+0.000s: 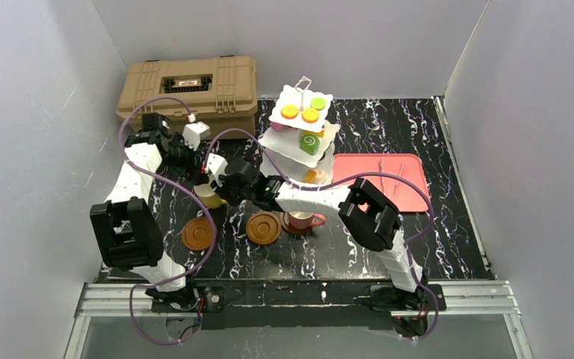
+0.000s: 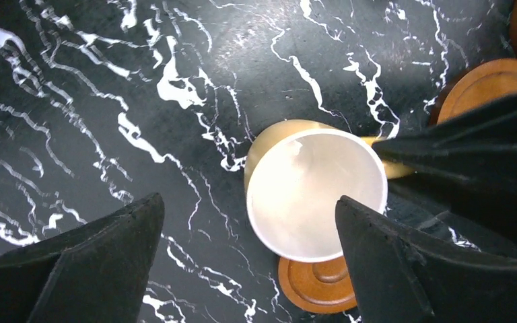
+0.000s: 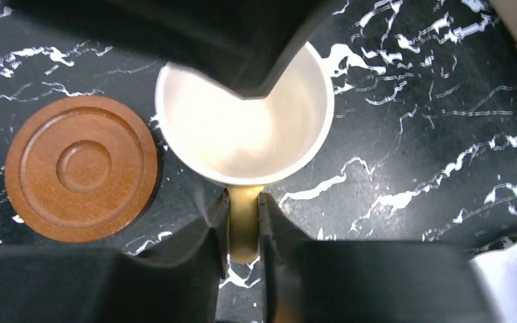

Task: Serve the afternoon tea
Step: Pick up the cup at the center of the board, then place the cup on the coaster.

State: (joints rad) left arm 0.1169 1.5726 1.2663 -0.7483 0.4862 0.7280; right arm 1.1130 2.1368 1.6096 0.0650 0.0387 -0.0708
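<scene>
The yellow cup [image 3: 242, 134] has a white inside and is upright. My right gripper [image 3: 244, 202] is shut on its yellow handle [image 3: 244, 232], one finger on each side. My left gripper [image 2: 248, 202] is open wide just above the cup [image 2: 316, 195], touching nothing; its right finger [image 2: 404, 269] is over the rim. From above, the cup [image 1: 209, 196] sits between both grippers at the table's left. Two brown saucers [image 1: 198, 233] [image 1: 264, 227] lie in front of it. The pink cup [image 1: 303, 221] stands by the right one. The white tiered stand [image 1: 303, 134] holds pastries.
A large tan case [image 1: 190, 86] stands at the back left behind the left arm. A flat pink-red tray [image 1: 389, 179] lies right of the stand. The right forearm [image 1: 314, 198] stretches across the table's middle above the pink cup.
</scene>
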